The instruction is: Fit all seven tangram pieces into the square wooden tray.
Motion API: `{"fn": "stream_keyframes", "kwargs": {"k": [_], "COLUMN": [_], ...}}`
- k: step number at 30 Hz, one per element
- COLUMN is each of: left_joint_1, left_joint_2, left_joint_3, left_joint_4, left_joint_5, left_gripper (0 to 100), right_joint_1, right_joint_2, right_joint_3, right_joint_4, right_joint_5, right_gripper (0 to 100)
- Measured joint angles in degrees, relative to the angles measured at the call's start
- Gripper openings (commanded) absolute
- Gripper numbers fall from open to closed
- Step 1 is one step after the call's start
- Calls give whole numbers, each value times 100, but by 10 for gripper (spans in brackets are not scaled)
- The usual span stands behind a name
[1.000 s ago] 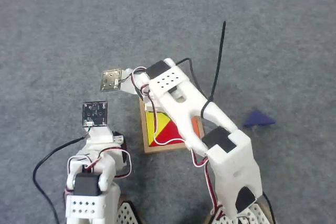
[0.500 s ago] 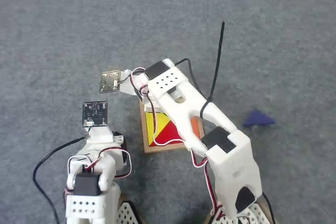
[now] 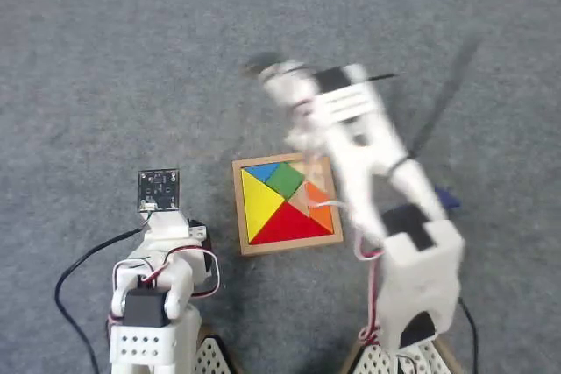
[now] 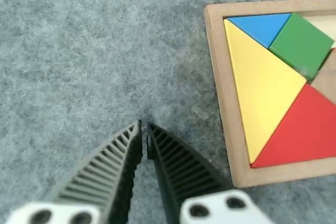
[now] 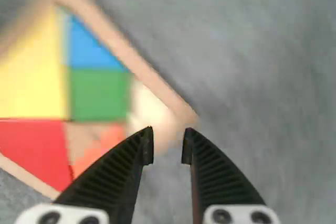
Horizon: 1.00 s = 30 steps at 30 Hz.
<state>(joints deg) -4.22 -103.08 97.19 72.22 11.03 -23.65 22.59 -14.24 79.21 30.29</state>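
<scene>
On the grey bench [image 3: 105, 85], the square wooden tray [image 3: 240, 216] lies flat between the two arms, nearer their bases than the bench's far edge. Inside the tray, a large yellow triangle [image 3: 259, 203] fills the side nearest the left arm [image 3: 158, 282], and a large red triangle [image 3: 294, 223] fills the side nearest the arm bases, the two meeting along a diagonal. A small blue triangle [image 3: 261, 170] sits in the tray's far corner on the left arm's side, with a green square [image 3: 286, 179] touching it just beside. An orange piece [image 3: 319, 196] lies against the tray's wall on the right arm's side, and a small tan triangle lies between it, the green square and the red triangle. A dark blue piece [image 3: 448, 200] rests on the bench well apart from the tray, outside it on the right arm's side, partly hidden behind the right arm [image 3: 372, 159]. The left end effector [image 4: 144, 126] is low over bare bench just beside the tray's yellow side, its fingers closed together and holding nothing. The right end effector [image 5: 167, 142] hangs above the tray's corner near the green square, its fingers slightly parted and empty
</scene>
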Motion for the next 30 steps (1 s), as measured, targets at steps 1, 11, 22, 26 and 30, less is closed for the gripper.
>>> {"fn": "stream_keyframes", "kwargs": {"k": [1,11,22,26,30], "left_joint_1": [0,0,0,0,0], "left_joint_2": [0,0,0,0,0], "left_joint_3": [0,0,0,0,0], "left_joint_4": [0,0,0,0,0], "left_joint_5": [0,0,0,0,0], "left_gripper": [14,14,14,14,14], "right_joint_1": [299,1424,3130,3182,3165], "right_joint_2": [-167,-1987,-2119,-1688,-1099], "right_joint_3": [132,3279,3736,3736,3464], "right_joint_4": [18,-782,-791,-888,-888], "right_joint_5": [-202,-1178,-2365,-3938,-5442], "right_gripper": [130,160,190,177,178]}}
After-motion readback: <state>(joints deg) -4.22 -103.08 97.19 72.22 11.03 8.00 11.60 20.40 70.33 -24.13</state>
